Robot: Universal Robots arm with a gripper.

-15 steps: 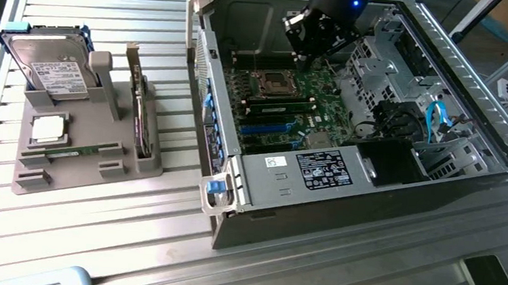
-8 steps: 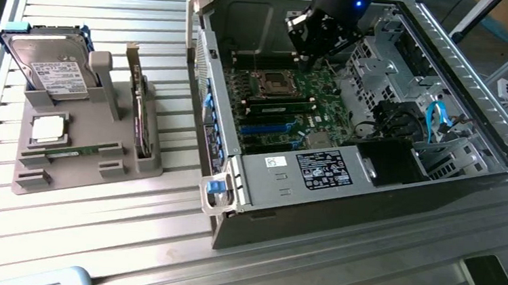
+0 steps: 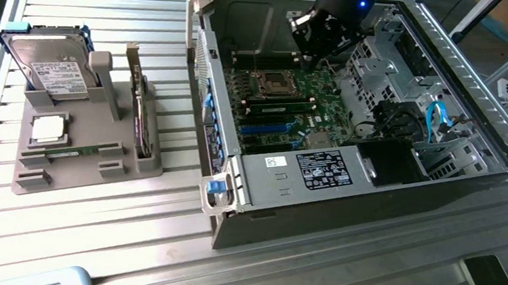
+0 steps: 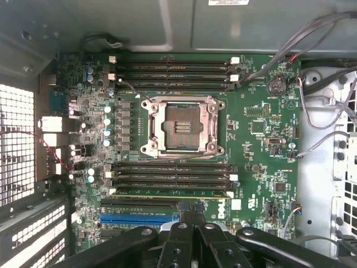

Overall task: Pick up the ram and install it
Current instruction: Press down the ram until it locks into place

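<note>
Gripper [image 4: 192,223]: fingers closed, empty, hovering above motherboard [image 4: 256,145] | Ram [image 4: 170,195]: seated in the slot nearest the blue connector, apparently installed | Another stick [image 3: 81,149]: lies in the grey holder beside the case.

workshop: slatted bench [image 3: 92,232], opened pc [image 3: 328,121]

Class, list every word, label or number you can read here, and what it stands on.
"DELL": white print, turned sideways, on the motherboard.
Black label on the computer case: too small to read.
White label on the hard drive: blurred.
Other motherboard print: too small.
</note>
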